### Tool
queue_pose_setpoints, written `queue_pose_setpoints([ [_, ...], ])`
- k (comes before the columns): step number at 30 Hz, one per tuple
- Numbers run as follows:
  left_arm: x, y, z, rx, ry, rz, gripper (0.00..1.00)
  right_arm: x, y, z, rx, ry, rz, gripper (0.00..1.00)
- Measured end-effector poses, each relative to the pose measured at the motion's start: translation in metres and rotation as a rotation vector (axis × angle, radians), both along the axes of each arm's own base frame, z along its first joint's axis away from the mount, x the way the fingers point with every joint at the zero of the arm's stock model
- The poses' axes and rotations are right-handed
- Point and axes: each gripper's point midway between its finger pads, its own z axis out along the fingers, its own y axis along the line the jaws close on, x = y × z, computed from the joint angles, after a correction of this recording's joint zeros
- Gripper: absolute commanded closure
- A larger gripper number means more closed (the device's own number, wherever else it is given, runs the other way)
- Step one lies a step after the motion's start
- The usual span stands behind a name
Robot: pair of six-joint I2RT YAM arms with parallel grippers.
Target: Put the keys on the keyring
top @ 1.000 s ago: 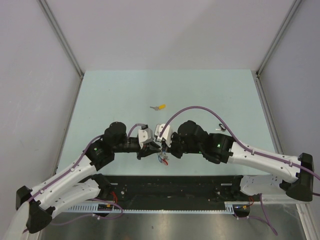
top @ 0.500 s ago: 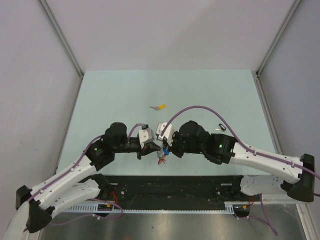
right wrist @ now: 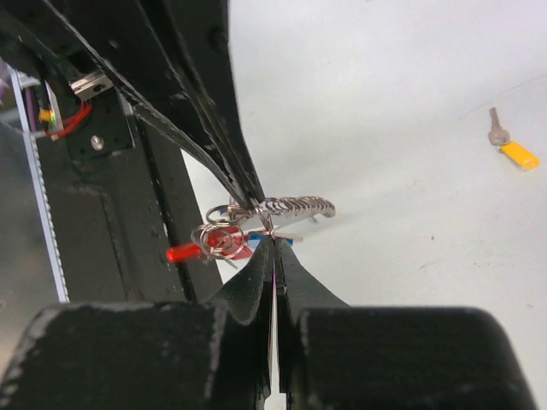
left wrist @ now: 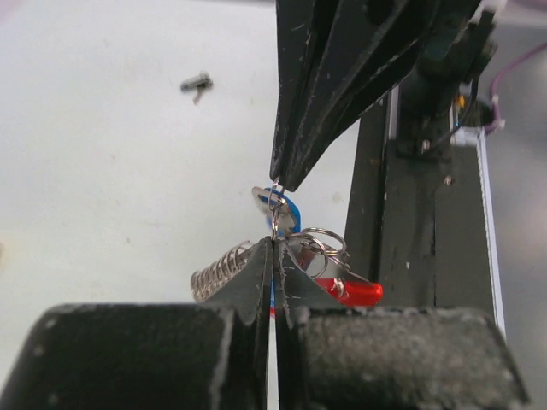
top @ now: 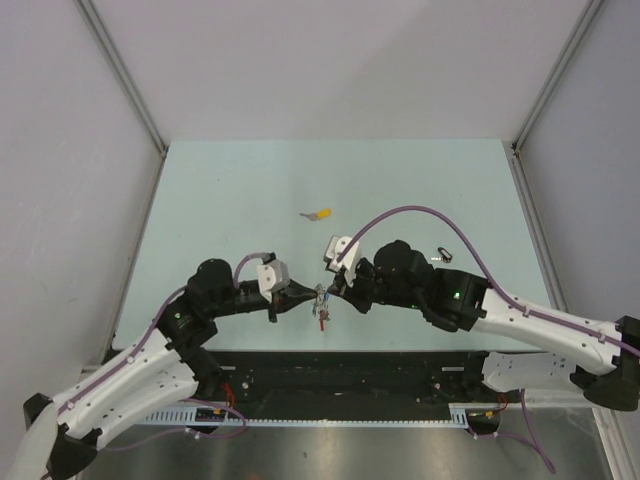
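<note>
My left fingers [left wrist: 272, 256] are shut on the thin wire of the keyring [left wrist: 323, 243], near the front edge of the worktop [top: 250, 190]. The blue key [left wrist: 288, 211] and red key [left wrist: 357, 294] hang there, light and slippery. My right fingers [right wrist: 275, 256] pinch the same springy wire; I think its split end is the place to hold. The yellow key [top: 319, 214] and a small black key [top: 441, 255] lie well apart, not in the way.

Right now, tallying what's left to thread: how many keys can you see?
4. A yellow-capped key and a black-capped key lie apart on the table; a blue-capped key and a red-capped key sit in the keyring bundle. More may hide in that bundle.
</note>
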Motion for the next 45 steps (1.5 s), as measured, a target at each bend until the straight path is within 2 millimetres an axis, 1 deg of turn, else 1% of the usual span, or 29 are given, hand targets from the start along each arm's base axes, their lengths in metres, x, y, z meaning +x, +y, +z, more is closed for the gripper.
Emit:
queue_pose_setpoints([
  [2,-0.001,0.002,0.014,-0.067,-0.028,0.018,1.00,0.001,-0.004,0.008,0.041,0.006,-0.020,1.00],
  [5,-0.003,0.005,0.025,-0.134,-0.038,0.040,1.00,0.005,-0.014,0.015,0.083,0.022,-0.069,1.00],
  [7,-0.004,0.006,0.031,-0.186,-0.037,0.050,1.00,0.008,-0.020,0.012,0.091,0.039,-0.102,1.00],
  [10,-0.004,0.005,0.036,-0.250,-0.031,0.062,1.00,0.008,-0.021,0.002,0.092,0.070,-0.121,1.00],
  [11,-0.004,0.005,0.036,-0.259,-0.023,0.064,0.98,0.007,-0.021,-0.003,0.087,0.079,-0.121,1.00],
  [13,-0.003,0.004,0.034,-0.263,-0.009,0.068,0.82,0.005,-0.021,-0.008,0.078,0.089,-0.118,1.00],
  [14,-0.002,0.003,0.033,-0.260,-0.005,0.069,0.72,0.003,-0.020,-0.008,0.078,0.091,-0.112,1.00],
  [16,-0.002,0.004,0.030,-0.245,-0.001,0.071,0.66,0.001,-0.018,-0.006,0.085,0.089,-0.097,1.00],
  [17,-0.002,0.004,0.026,-0.227,0.008,0.072,0.61,0.000,-0.018,-0.005,0.087,0.085,-0.088,1.00],
  [19,-0.002,0.005,0.024,-0.197,0.012,0.072,0.58,-0.002,-0.017,-0.005,0.087,0.081,-0.070,1.00],
  [21,-0.001,0.004,0.024,-0.158,0.005,0.067,0.51,-0.004,-0.016,-0.005,0.083,0.074,-0.044,1.00],
  [23,0.001,0.003,0.023,-0.116,-0.006,0.055,0.48,-0.006,-0.015,-0.005,0.081,0.069,-0.019,1.00],
  [28,0.000,-0.003,0.016,0.006,-0.027,-0.022,0.46,-0.009,-0.015,-0.007,0.062,0.055,0.020,1.00],
  [30,0.000,-0.005,0.008,0.052,-0.029,-0.055,0.49,-0.010,-0.016,-0.010,0.050,0.053,0.029,1.00],
  [34,-0.004,-0.007,-0.008,0.120,-0.012,-0.115,0.50,-0.011,-0.017,-0.014,0.029,0.049,0.042,1.00],
  [37,-0.008,-0.010,-0.012,0.141,-0.007,-0.148,0.54,-0.012,-0.016,-0.018,0.016,0.053,0.052,1.00],
  [42,-0.008,-0.014,-0.014,0.153,-0.008,-0.166,0.55,-0.011,-0.014,-0.023,0.002,0.060,0.054,1.00],
  [45,-0.007,-0.015,-0.017,0.161,-0.005,-0.167,0.59,-0.011,-0.013,-0.025,-0.002,0.062,0.056,1.00],
])
